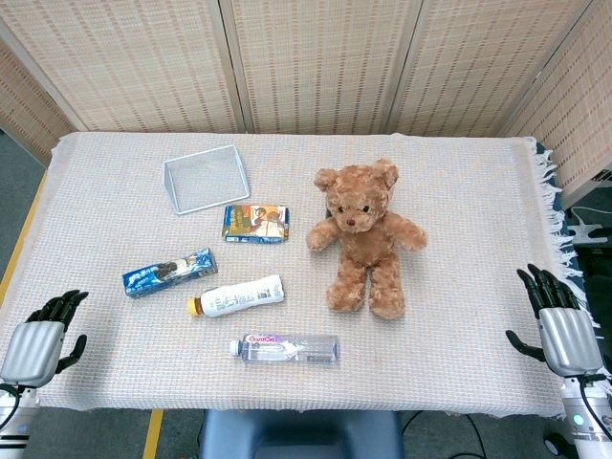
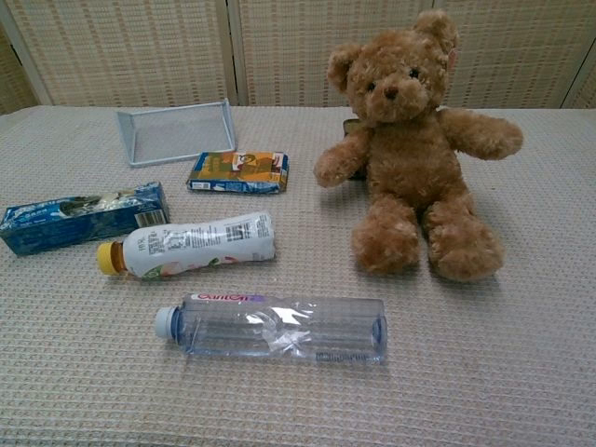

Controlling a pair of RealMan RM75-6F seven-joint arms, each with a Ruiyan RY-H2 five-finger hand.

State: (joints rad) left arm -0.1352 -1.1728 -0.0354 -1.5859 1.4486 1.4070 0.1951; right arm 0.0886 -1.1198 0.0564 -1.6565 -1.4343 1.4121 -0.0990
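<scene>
Clear water bottle lies on its side at the near middle of the tabletop, cap pointing to my left; it's the item closest to my edge. Just behind it, a white bottle with a yellow cap also lies flat, then a blue snack pack to the left. Further back: a small colourful box and a wire basket tipped on its side. Teddy bear sits upright right of centre, facing me.

Everything looks spread out with gaps, probably so each can be picked separately.

Left hand and right hand hover above the near corners, fingers apart, slightly curled, holding nothing, well clear of every item.
</scene>
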